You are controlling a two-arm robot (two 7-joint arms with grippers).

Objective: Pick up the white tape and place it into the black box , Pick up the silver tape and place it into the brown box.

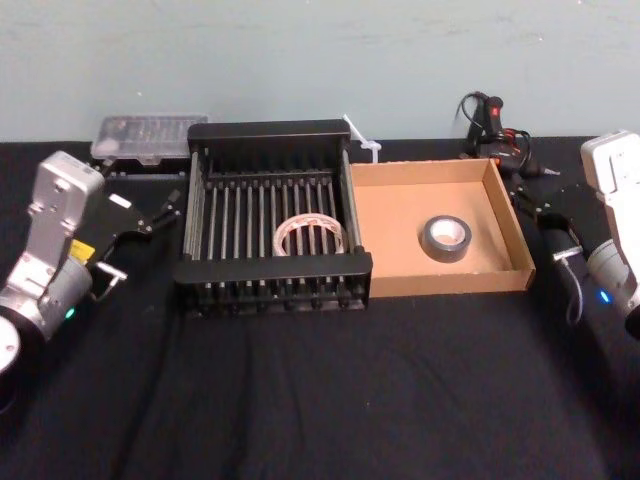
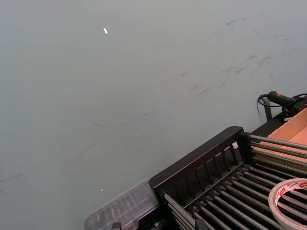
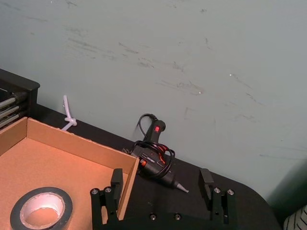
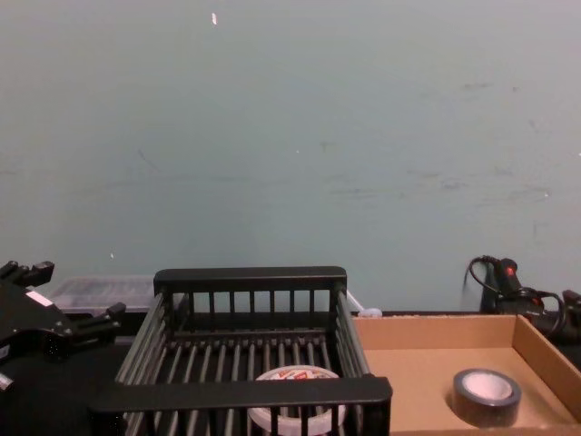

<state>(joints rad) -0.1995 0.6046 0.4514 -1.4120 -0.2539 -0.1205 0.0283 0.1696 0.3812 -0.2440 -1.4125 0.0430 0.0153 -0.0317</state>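
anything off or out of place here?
Nothing stands out: white tape lies flat in the black box, silver tape flat in the brown box; left gripper and right gripper are open, empty, off to the sides.

The black table (image 1: 300,400) bears the black box (image 1: 270,268), brown box (image 1: 395,230), a clear case (image 1: 145,135) and a glue gun (image 1: 492,112).

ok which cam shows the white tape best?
Head view: the white tape shows whole, flat on the black box bars. Chest view: the box's near rim hides part. Left wrist view: cut off at the frame edge.
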